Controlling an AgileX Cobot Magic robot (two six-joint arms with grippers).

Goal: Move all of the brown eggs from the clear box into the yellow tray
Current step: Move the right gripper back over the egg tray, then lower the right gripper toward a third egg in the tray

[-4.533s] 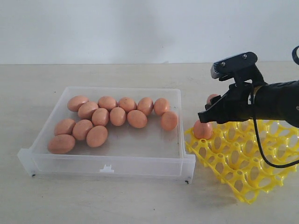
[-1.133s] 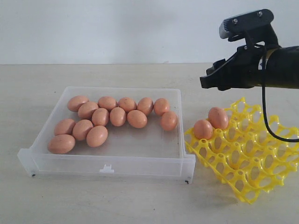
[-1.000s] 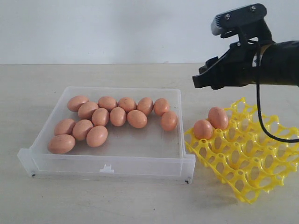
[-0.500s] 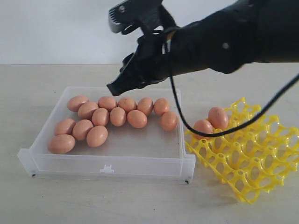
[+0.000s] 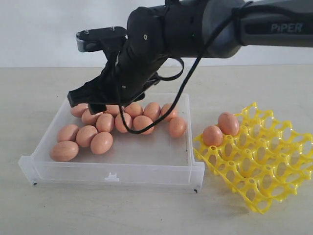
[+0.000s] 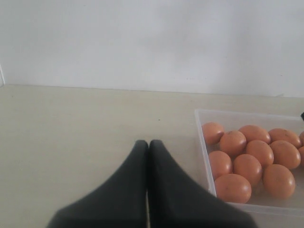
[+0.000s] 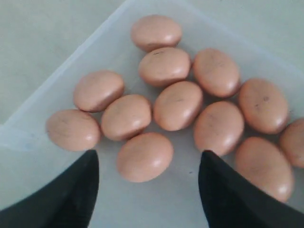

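Several brown eggs lie bunched along the back and left of the clear box. Two more brown eggs stand in the back left cups of the yellow tray. My right gripper reaches across the middle and hangs over the box's back left eggs, open and empty. In the right wrist view its fingers straddle one egg from above without touching it. My left gripper is shut and empty, over bare table beside the box.
The black right arm spans the scene above the box and hides some of the back-row eggs. The tray sits tilted just right of the box's right wall. A pale wall rises behind the beige table.
My right arm has swung left from above the tray to low over the box's back left corner. One of the two eggs in the tray has since been set down there.
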